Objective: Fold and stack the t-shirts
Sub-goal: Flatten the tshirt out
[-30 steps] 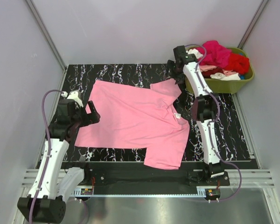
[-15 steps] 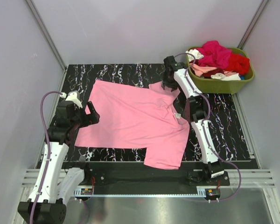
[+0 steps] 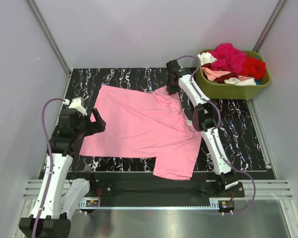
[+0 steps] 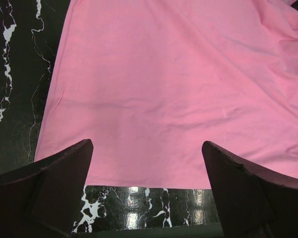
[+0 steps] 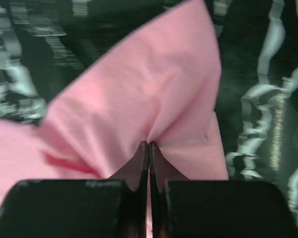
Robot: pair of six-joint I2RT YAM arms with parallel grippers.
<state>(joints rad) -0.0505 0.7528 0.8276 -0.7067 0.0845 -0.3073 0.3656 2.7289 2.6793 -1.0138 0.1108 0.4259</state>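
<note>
Right gripper [image 5: 149, 145] pinches the pink t-shirt [image 3: 139, 124].
Its fingers press together on the 1 o'clock sleeve [image 5: 154, 89]; the left gripper [image 4: 146, 148] spreads wide at the shirt's 9 o'clock.

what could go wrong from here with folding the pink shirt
The right pincer is shut on only a small pucker of sleeve on the pink cloth t-shirt, so the cloth might slip out when lifted. The left pincer is open above the hem, holding nothing, so a pull may drag the whole shirt instead of folding it.

No readable text, labels, brands or numbers on anything visible.
</note>
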